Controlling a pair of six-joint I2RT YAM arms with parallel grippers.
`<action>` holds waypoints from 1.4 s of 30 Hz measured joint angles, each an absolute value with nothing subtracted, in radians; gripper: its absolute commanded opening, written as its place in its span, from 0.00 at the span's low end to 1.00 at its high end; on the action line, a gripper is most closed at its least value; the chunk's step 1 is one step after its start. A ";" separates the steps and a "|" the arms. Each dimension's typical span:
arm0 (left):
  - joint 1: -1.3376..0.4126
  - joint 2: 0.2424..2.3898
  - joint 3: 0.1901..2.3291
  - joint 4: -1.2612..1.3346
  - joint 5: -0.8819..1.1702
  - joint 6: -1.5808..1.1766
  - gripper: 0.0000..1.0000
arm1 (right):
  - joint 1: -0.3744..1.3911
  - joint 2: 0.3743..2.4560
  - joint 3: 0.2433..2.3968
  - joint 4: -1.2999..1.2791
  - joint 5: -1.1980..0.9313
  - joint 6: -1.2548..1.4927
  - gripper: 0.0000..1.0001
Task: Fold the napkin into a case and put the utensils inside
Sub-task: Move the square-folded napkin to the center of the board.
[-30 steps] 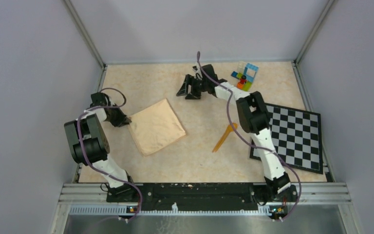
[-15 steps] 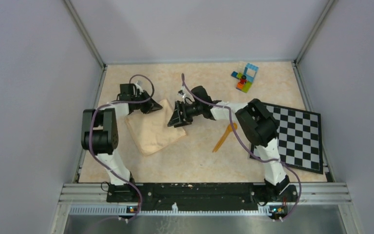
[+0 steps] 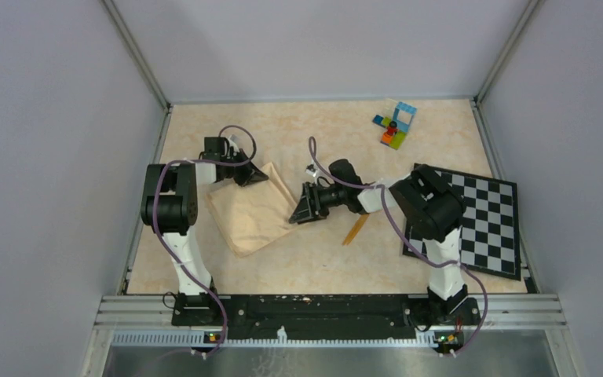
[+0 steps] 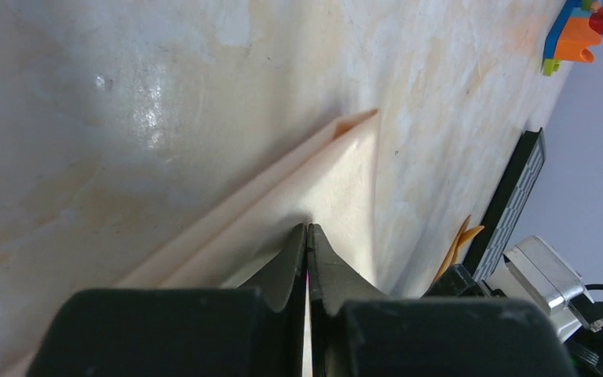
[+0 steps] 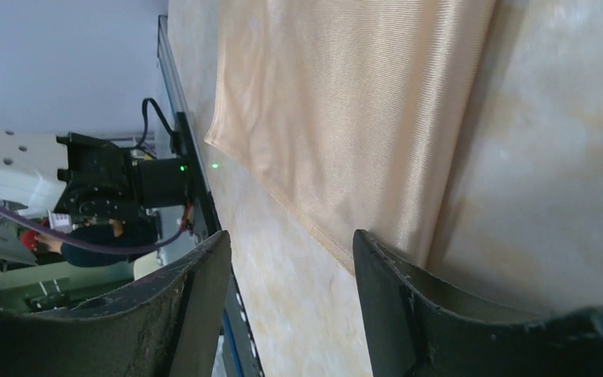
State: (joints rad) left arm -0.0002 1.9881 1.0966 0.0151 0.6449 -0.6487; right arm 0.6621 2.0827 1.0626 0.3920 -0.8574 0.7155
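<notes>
Peach-tan napkin (image 3: 247, 212) now pinched at its far corner by the closed left tool (image 3: 253, 176); the right tool (image 3: 302, 210), spread apart, has slid back to its right edge.

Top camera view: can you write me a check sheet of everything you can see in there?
Surface: beige marbled table.
Job's things: napkin folded, on the left; orange utensils lying outside it, partly hidden.
Clutter: toy bricks at the far right; checkered board on the right.
Grippers: left gripper shut on the napkin's far corner; right gripper open at its right edge.
Cables: purple cables looping above the table.
Surroundings: grey walls, metal frame.
</notes>
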 measured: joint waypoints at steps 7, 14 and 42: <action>-0.001 1.985 1.140 -0.070 0.632 -0.602 0.27 | 0.629 1.929 0.969 0.216 -0.760 0.575 0.60; 0.005 1.840 1.272 -0.327 0.550 -0.464 0.50 | 0.706 1.808 1.055 -0.116 -0.529 0.427 0.33; 0.020 1.272 0.877 -0.483 0.540 -0.344 0.57 | 0.670 2.013 1.294 -0.188 -0.300 0.265 0.00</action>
State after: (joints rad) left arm 0.0200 1.2724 0.8772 -0.4831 0.5404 -0.3435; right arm 0.6697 2.0129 1.2938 -0.1883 -0.2996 0.2649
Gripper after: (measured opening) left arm 0.556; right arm 0.003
